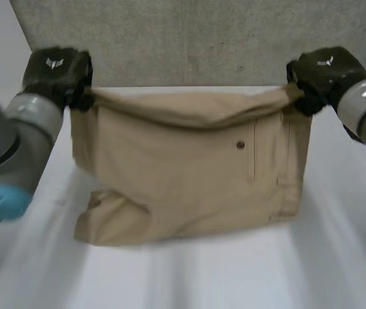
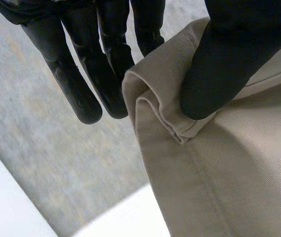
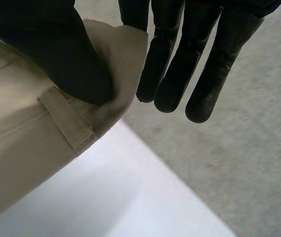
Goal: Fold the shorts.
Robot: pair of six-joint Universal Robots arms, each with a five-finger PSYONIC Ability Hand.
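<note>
At the far side of the white counter, before a grey speckled panel: one pair of tan twill shorts, raised by its two upper corners. The lower part hangs in the air above the counter, bunched at the corner on the left arm's side. The upper edge sags and rolls over between the hands, and a dark button faces the head camera. The left hand is at the upper left corner. In its wrist view the thumb presses the rolled hem against nearly straight fingers behind the cloth, a pinch rather than a fist. The right hand is at the upper right corner. Its thumb clamps the cloth against straight fingers, just beside a sewn belt loop, which suggests that the waistband is the edge held. The corner grasp probably keeps the garment spread to full width so it can be swung out and laid flat on the counter. The sag suggests the cloth is not fully taut, so it may crease.
</note>
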